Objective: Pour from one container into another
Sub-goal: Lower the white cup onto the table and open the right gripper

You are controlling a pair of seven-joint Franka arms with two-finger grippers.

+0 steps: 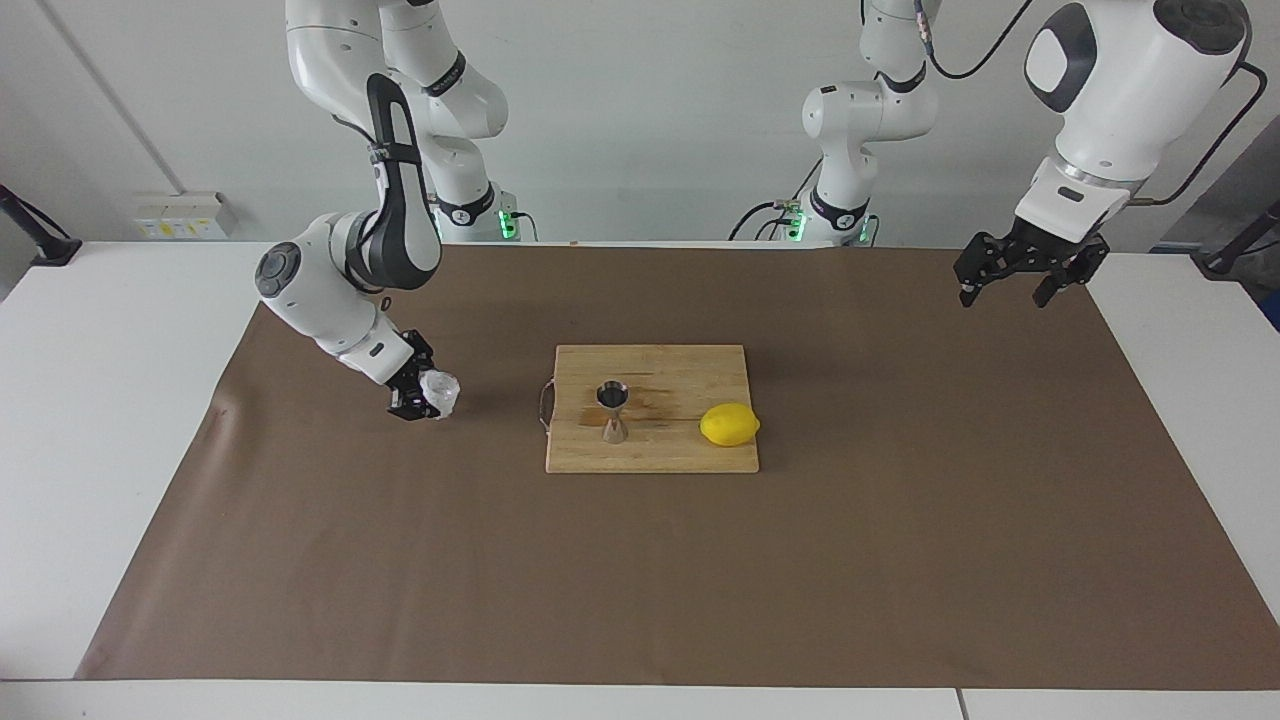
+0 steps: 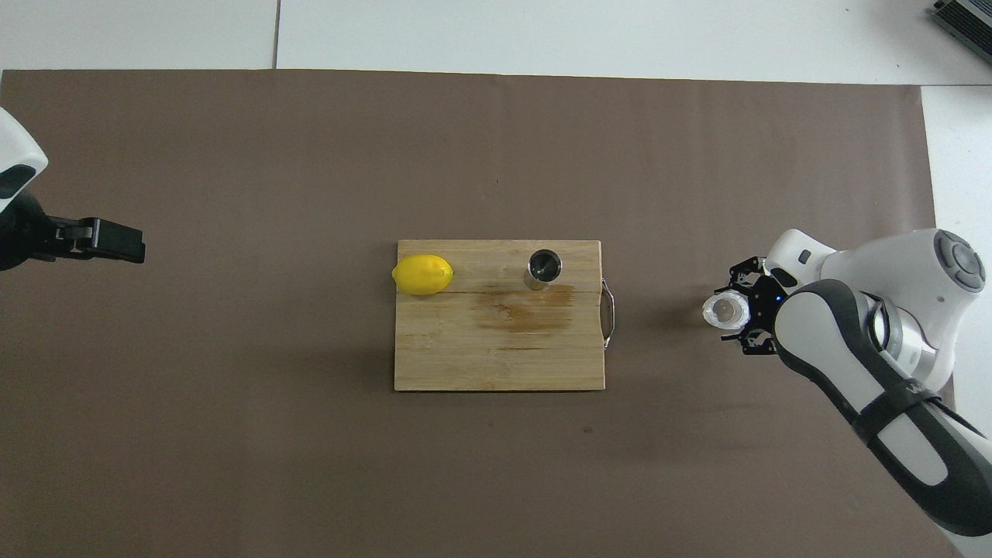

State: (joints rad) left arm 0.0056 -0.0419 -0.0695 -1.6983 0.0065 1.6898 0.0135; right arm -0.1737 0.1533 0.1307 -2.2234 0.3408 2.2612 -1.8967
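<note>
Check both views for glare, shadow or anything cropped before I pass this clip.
Facing view: even light, soft shadows beside the jigger and lemon; the glass cup is hard to outline against the right tool. Overhead view: the left tool shows, its arm cropped at the edge; the jigger's rim glints.

White table (image 1: 110,420), brown mat (image 1: 640,580) spread across it, wooden cutting board (image 1: 660,455) mid-mat, clear glass cup (image 1: 440,393) on the mat toward the right arm's end.
</note>
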